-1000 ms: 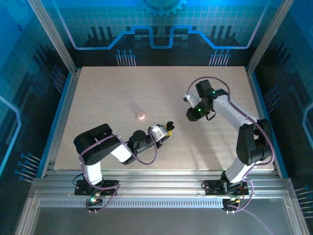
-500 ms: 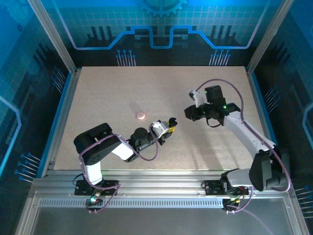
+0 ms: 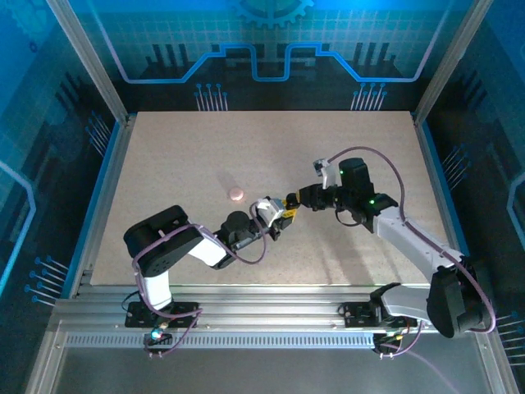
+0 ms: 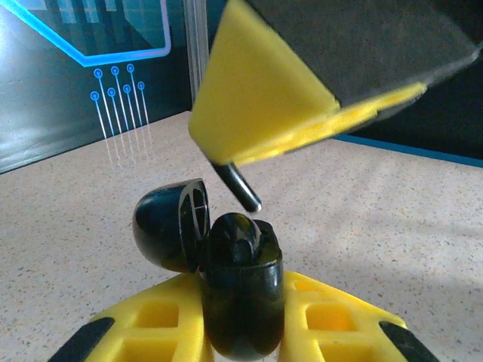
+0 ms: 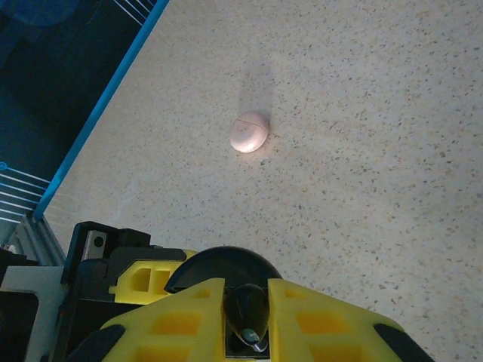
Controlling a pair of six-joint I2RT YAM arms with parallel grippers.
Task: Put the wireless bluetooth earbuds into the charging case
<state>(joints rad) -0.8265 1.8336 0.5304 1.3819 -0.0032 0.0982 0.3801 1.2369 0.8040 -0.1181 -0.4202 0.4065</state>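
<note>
From above, your right gripper (image 3: 303, 199) has swung down and left from the middle right of the table (image 3: 164, 164), where it hung well apart a second ago, and now sits nose to nose with your left gripper (image 3: 284, 213) at centre frame. The left one has barely shifted. A pink round case (image 3: 236, 194) lies untouched just up and left of them. In the left wrist view, your left jaws at the bottom edge are clamped tight on the black charging case (image 4: 240, 302). It stands upright with its lid (image 4: 167, 222) flipped open to the left. Above it, the right fingers come in from the top pinching a black earbud (image 4: 240, 188), whose stem points down just over the case mouth, close but not seated. In the right wrist view, that earbud sits nipped between nearly closed yellow fingers at the bottom edge, with the dark round of the case directly behind it. I judge the approach is done. What's left is a short, well-aligned push into the socket, and any tilt of the stem could make it catch on the rim.
</note>
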